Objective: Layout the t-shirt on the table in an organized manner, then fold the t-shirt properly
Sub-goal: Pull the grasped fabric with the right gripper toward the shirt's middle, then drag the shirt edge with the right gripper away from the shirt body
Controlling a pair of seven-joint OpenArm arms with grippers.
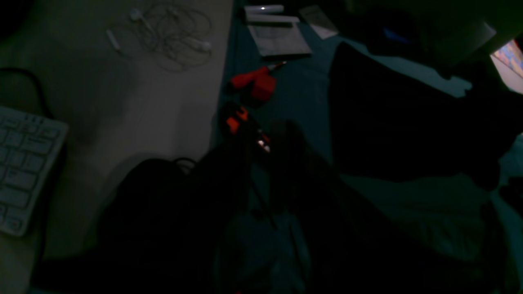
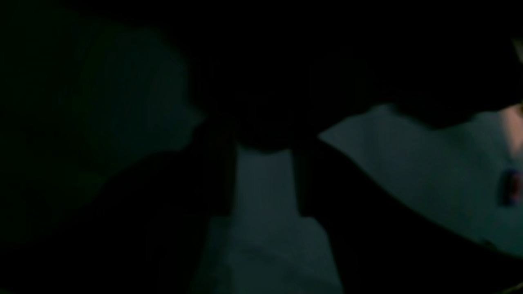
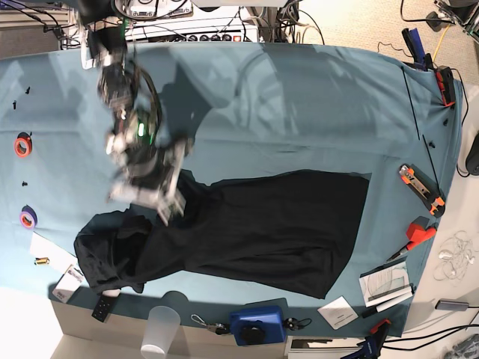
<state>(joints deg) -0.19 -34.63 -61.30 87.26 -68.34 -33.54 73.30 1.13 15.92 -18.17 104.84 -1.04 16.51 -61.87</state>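
The table (image 3: 299,97) lies broadly open across its far and central stretch, bare teal cloth with nothing to block a pass. The t-shirt (image 3: 262,232) sprawls across the near middle, bunched into a raised heap at its left end. The right gripper (image 3: 161,198) and its arm stand over that left end, blocking the far-left approach. Clutter rings the edges: tape rolls (image 3: 23,144) at left, a plastic cup (image 3: 160,329) and blue device (image 3: 258,325) along the near edge, papers (image 3: 385,283) and an orange-handled tool (image 3: 421,188) at right. Earphones (image 1: 171,34) and a keyboard (image 1: 24,167) lie beyond the cloth.
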